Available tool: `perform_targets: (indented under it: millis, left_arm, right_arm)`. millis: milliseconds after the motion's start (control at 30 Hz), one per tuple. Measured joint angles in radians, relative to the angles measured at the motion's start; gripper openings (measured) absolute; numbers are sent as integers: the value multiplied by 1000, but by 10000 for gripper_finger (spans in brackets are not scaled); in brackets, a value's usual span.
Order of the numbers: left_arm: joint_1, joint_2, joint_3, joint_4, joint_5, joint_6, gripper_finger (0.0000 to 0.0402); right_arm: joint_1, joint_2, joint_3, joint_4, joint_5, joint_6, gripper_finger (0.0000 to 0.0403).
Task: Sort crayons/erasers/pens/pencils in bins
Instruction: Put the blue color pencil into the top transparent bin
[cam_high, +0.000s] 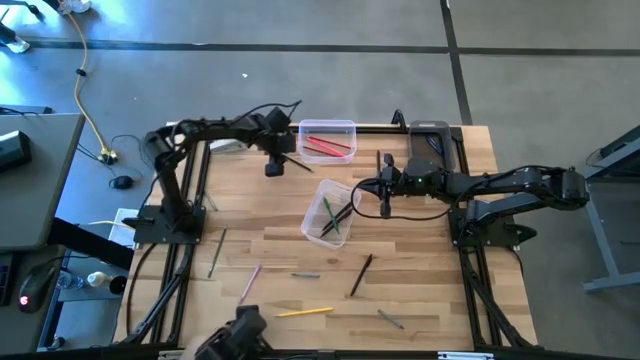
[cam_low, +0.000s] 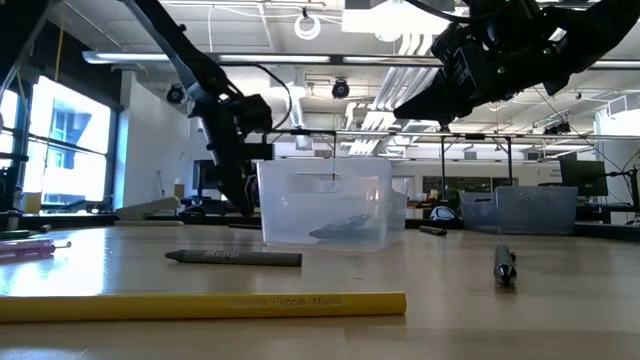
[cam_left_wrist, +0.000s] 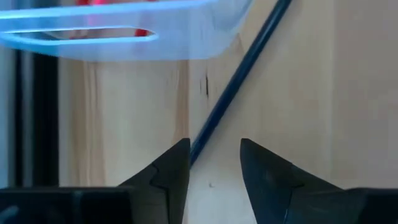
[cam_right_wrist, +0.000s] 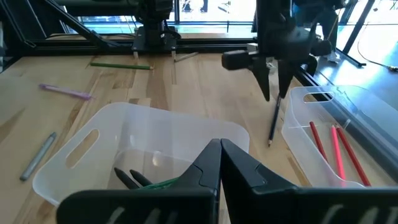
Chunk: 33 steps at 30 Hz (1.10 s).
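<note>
My left gripper (cam_high: 276, 163) (cam_left_wrist: 214, 158) stands open close above the table, beside the clear bin (cam_high: 327, 140) that holds red pencils (cam_right_wrist: 333, 146). A dark blue pencil (cam_left_wrist: 239, 68) lies on the wood outside that bin, one end between the open fingers. My right gripper (cam_right_wrist: 219, 155) (cam_high: 362, 190) hovers shut and holding nothing over the rim of a second clear bin (cam_high: 330, 210), which holds green and dark pencils (cam_high: 334, 218). A smoky dark bin (cam_high: 430, 135) stands at the far right. My left gripper points steeply down over the dark blue pencil's end (cam_left_wrist: 198, 144), which lies on the table close to one finger (cam_left_wrist: 174, 168). Whether that finger touches the pencil I cannot tell.
Loose on the near half of the table lie a green pencil (cam_high: 216, 252), a pink one (cam_high: 250, 283), a grey crayon (cam_high: 305, 275), a dark brown pencil (cam_high: 361, 275), a yellow pencil (cam_high: 305, 312) and a grey pen (cam_high: 390, 318). Black frame rails line the table's sides.
</note>
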Motion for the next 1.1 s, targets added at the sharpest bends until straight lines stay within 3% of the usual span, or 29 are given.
perform_targets:
  millis: [433,767,900,1100]
  left_arm:
    - [2,90,78,-163,-22,84,79]
    - [-51,82,76,-269,-50,-38,24]
    - [-79,82,75,-273,-84,-82,29]
    - [-92,82,74,-268,-97,-139,79]
  right_arm:
    - [0,0,0,-15,0,-9,0]
    - [0,0,0,-15,0,-9,0]
    - [0,0,0,-15,0,-6,0]
    - [0,0,0,-16,0,-6,0]
